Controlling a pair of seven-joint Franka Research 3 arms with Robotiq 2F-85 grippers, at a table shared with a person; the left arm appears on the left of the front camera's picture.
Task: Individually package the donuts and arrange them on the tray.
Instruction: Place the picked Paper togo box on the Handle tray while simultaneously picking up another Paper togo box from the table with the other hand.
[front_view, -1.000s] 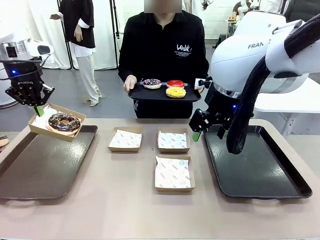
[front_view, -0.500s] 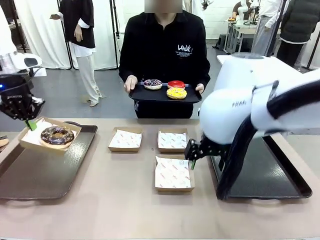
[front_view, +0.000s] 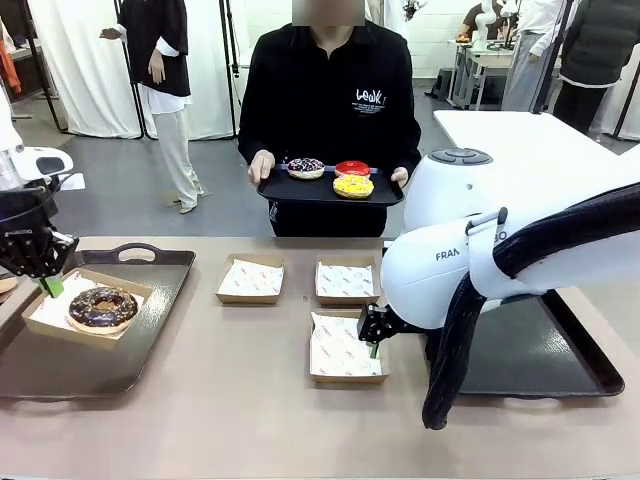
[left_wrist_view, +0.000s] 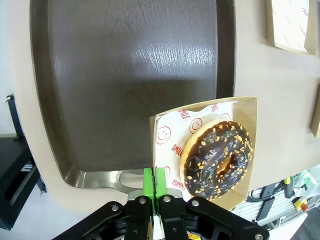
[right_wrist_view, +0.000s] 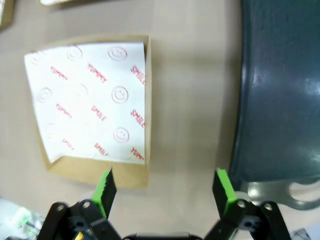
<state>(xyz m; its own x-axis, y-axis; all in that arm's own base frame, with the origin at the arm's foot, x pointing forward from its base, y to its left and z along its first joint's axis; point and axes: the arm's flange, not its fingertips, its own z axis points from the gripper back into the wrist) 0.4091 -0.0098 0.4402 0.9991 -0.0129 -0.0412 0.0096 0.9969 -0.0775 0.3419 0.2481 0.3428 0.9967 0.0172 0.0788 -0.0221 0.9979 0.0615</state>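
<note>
Item one, left claw (front_view: 50, 286) (left_wrist_view: 155, 182): green pads clenched tight on the rim of the held carton (front_view: 40, 318) (left_wrist_view: 200, 106), a shallow brown card tray, paper liner pinched in with the card. Inside it, chocolate donut (front_view: 103, 307) (left_wrist_view: 217, 156), dark glaze with pale crumbs, lying flat on the smiley-printed liner, just beside the pinch point. Held carton low over the far left part of the left tray (front_view: 90, 365); still clear of it, not set down.

Item two, right claw (front_view: 372, 345) (right_wrist_view: 165, 185): released, jaws spread wide, nothing between them, low over the worktop (front_view: 250, 400) at the right edge of the near carton (front_view: 345, 347), between that and the right tray (front_view: 540, 365). Beyond, side by side at mid-worktop, far left carton (front_view: 250, 278) and far right carton (front_view: 346, 281), both lined, both unfilled.

Far side: person holding the black serving tray (front_view: 375, 197) with sprinkled donut (front_view: 305, 167), red donut (front_view: 351, 167) and yellow donut (front_view: 351, 185), none yet packaged.

Handling, by judgement: donuts light and soft, glaze probably sticky and easily marked; best carried by the carton, not the ring. Card thin, apt to sag or tip from a one-edge grip; hold at mid-rim, keep level. Loose donuts: gentle pinch across the ring from the sides, clear of the topping.
</note>
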